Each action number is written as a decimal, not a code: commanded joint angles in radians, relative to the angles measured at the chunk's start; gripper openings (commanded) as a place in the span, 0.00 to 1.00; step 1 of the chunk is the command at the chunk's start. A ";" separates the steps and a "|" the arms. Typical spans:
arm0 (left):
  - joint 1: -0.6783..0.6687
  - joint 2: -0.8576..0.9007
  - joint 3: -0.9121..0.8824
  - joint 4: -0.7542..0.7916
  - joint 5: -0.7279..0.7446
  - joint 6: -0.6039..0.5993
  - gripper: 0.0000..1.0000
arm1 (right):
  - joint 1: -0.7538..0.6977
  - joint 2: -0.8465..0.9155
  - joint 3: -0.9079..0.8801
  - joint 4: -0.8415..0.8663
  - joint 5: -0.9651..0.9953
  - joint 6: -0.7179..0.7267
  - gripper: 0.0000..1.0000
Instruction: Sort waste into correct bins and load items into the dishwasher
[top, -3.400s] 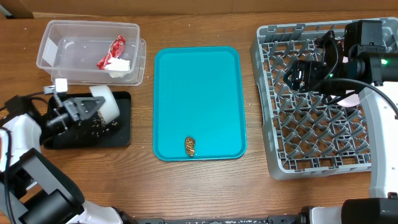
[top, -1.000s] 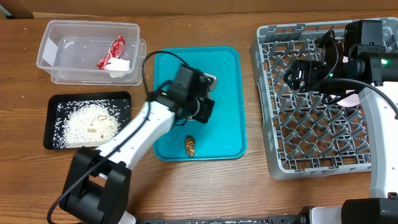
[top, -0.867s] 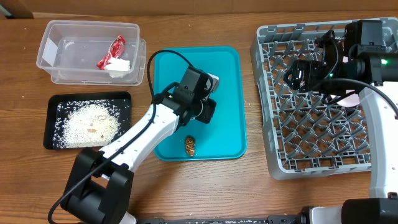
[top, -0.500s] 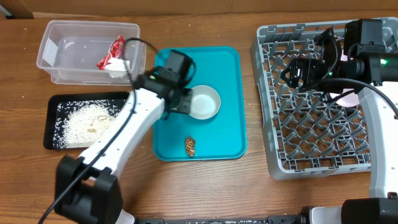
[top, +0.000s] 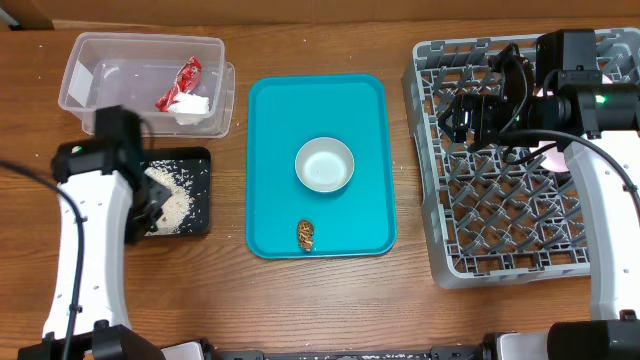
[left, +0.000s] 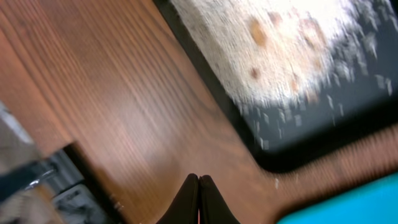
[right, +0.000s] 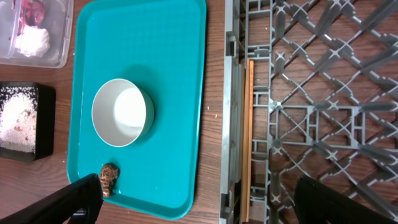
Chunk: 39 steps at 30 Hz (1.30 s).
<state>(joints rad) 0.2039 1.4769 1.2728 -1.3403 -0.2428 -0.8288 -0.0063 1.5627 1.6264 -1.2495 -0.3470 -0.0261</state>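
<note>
A small white bowl (top: 324, 165) stands upright in the middle of the teal tray (top: 360, 110). It also shows in the right wrist view (right: 122, 112). A brown food lump (top: 305, 235) lies near the tray's front edge. The black tray (top: 197, 222) holds loose rice (top: 175, 200). The clear tub (top: 100, 80) holds the red-and-white wrapper (top: 182, 85). My left gripper (top: 140, 215) is shut and empty over the black tray's left part. In its wrist view the jaws (left: 199, 182) are pressed together above bare wood. My right gripper (top: 465, 118) is open and empty above the grey dish rack (top: 500, 240).
The chopsticks (right: 249, 130) lie along the rack's left edge (right: 231, 93). A pale pink plate (top: 562, 155) shows partly under my right arm. Bare wood lies between the teal tray and the rack, and along the table's front.
My left gripper let go of the white bowl on the teal tray, then swung back left to the black tray and shut. The right arm shifted slightly left.
</note>
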 joint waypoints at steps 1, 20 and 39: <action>0.150 -0.011 -0.124 0.083 0.021 -0.050 0.04 | 0.000 0.002 0.009 0.003 0.009 0.000 1.00; 0.318 0.116 -0.435 0.671 0.158 0.066 0.04 | 0.000 0.002 0.009 0.001 0.009 0.001 1.00; 0.320 0.161 -0.299 0.557 0.285 0.223 0.14 | 0.000 0.002 0.009 -0.002 0.009 0.001 1.00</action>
<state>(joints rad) 0.5236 1.6329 0.9081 -0.7105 0.0330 -0.6476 -0.0063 1.5635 1.6264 -1.2526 -0.3397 -0.0257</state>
